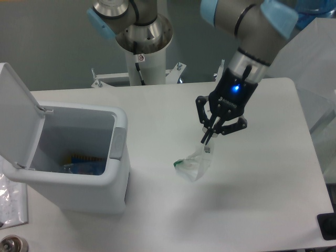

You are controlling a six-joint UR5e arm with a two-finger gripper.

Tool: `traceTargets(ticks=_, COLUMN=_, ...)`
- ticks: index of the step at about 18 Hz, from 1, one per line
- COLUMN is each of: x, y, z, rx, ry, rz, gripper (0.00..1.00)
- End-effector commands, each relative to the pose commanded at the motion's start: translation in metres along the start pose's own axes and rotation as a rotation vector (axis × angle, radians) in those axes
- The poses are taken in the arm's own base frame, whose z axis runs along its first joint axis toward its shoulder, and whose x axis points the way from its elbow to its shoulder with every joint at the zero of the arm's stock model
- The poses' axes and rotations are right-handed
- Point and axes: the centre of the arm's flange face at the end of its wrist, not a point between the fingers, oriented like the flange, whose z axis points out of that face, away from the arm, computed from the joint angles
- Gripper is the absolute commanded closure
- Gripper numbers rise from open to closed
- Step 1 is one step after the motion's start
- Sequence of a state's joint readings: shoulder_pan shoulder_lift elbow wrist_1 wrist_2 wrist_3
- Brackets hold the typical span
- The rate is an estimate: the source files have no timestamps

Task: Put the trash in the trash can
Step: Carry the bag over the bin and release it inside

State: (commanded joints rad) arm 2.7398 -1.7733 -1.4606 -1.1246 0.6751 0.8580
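One gripper (208, 142) is pinched shut on the top corner of the crumpled wrapper (192, 164), which hangs below it with its green mark toward the trash can (79, 157). That open bin stands well to the wrapper's left, lid flipped back, something blue already inside. Bare tabletop (157, 121) lies between, so a leftward carry looks unobstructed.

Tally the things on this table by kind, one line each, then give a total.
Trash pieces: 2, the wrapper hanging from the gripper and the blue wrapper lying inside the bin
Trash cans: 1, the white bin, lid open
Robot arms: 2
Total: 5
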Motion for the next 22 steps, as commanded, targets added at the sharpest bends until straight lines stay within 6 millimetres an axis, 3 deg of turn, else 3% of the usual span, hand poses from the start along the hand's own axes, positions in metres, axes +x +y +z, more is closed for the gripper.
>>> traceTargets(ticks=2, x=0.015, y=-0.022, z=0.004, rx=0.023, ry=0.003, rz=0.008, gripper=1.0)
traceTargets(ticks=5, x=0.034, y=-0.034, z=0.017, rx=0.03, ry=0.021, rz=0.017, gripper=1.0)
traceTargets(ticks=7, x=0.058, y=-0.04, z=0.03, rx=0.022, ry=0.052, rz=0.038, gripper=1.0)
traceTargets(ticks=11, x=0.112, y=-0.055, z=0.032, rx=0.024, ry=0.086, rz=0.05, gripper=1.0)
traceTargets(ticks=16, x=0.183, y=-0.047, z=0.039, rx=0.02, ry=0.14, rz=0.114, gripper=1.0)
traceTargets(ticks=19, x=0.196, y=-0.038, z=0.054, rx=0.028, ry=0.155, rz=0.15, gripper=0.96)
traceTargets(ticks=20, x=0.2, y=-0.037, z=0.058, rx=0.027, ry=0.162, rz=0.156, gripper=0.86)
traceTargets(ticks=21, x=0.2, y=-0.033, z=0.062, rx=0.022, ry=0.167, rz=0.155, gripper=0.54)
traceTargets(ticks=22, x=0.2, y=-0.031, z=0.064, rx=0.022, ry=0.164, rz=0.164, gripper=0.01)
